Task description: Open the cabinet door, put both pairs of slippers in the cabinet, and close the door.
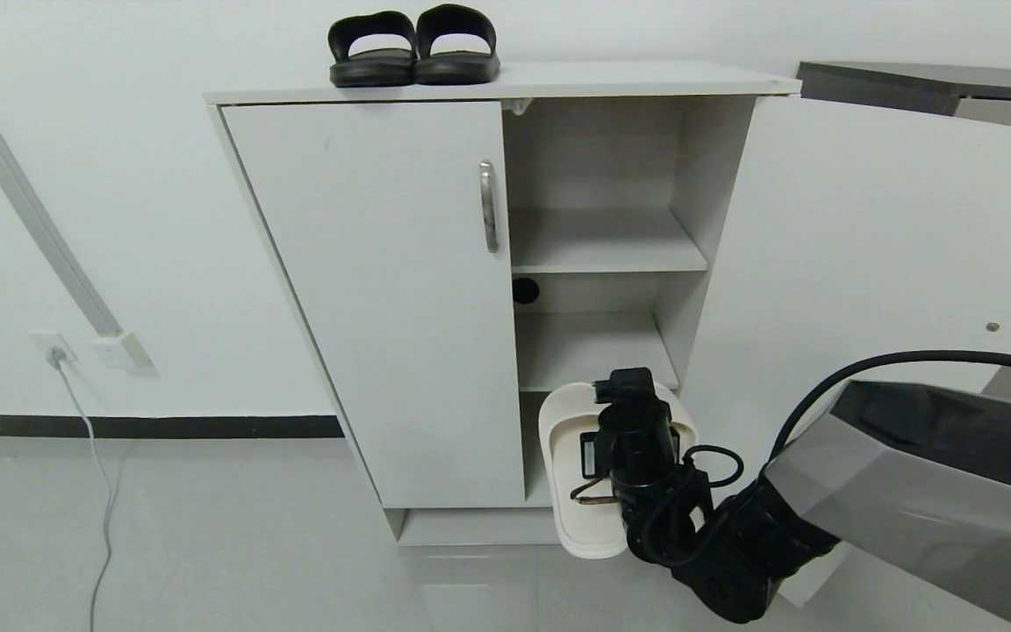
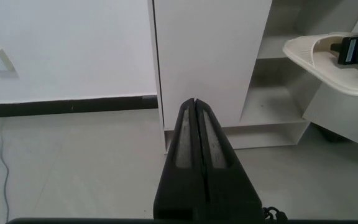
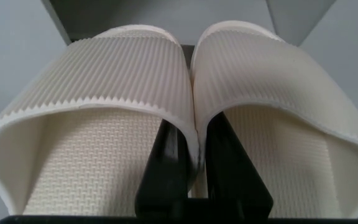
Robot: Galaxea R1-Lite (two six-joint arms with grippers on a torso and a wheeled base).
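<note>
A white cabinet [image 1: 365,307] stands against the wall, its left door closed and its right door [image 1: 865,263] swung wide. A black pair of slippers [image 1: 414,48] sits on the cabinet top. My right gripper [image 1: 598,474] is shut on a cream-white pair of slippers [image 1: 562,456], held in front of the low part of the opening. In the right wrist view its fingers [image 3: 166,168] pinch the two inner walls of the slippers [image 3: 104,81] together. My left gripper [image 2: 194,109] is shut with nothing in it, low in front of the cabinet, with the white pair [image 2: 328,59] farther off.
Inside, a middle shelf [image 1: 602,241] and a lower shelf [image 1: 589,351] are bare. The closed door has a metal handle [image 1: 489,206]. A wall socket with a cable [image 1: 53,351] hangs at the left over open grey floor. A grey unit [image 1: 927,83] stands behind the open door.
</note>
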